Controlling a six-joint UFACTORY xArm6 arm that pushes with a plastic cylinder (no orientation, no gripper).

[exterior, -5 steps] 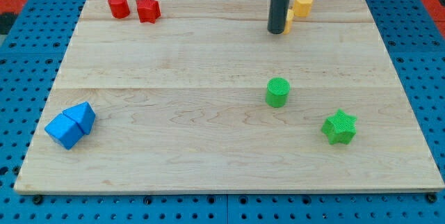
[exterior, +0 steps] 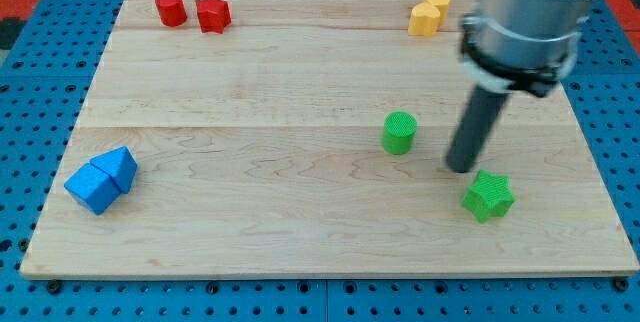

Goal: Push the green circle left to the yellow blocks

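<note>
Surface: a pale wooden board point(exterior: 250, 92) of glued planks, grain running from the view's left to right, lay on a blue pegboard table point(exterior: 40, 162) with regular rows of holes. A strip of red flooring showed past the table at the view's top corners.

Arm: one dark straight rod under a broad grey metal collar point(exterior: 520, 32) stood over the right half of the board. The robot's tip point(exterior: 461, 168) was down at board height, to the right of the green ridged plastic cylinder point(exterior: 399, 132), apart from it, and just above and left of the green plastic star point(exterior: 488, 195), near but not visibly touching it. The rod carried no jaws and held nothing.

Task item: the green cylinder stood upright a little right of the board's centre, well apart from the yellow pair.

Yellow: two yellow plastic blocks point(exterior: 429, 13), rounded or many-sided, exact shapes unclear, touched one another near the top edge, toward the top right corner.

Red: a red plastic cylinder point(exterior: 170, 8) and a red plastic star point(exterior: 212, 13) sat just beside each other near the top left corner.

Blue: a blue plastic cube point(exterior: 92, 189) and a blue plastic wedge point(exterior: 119, 166) touched near the left edge, toward the bottom left corner.
</note>
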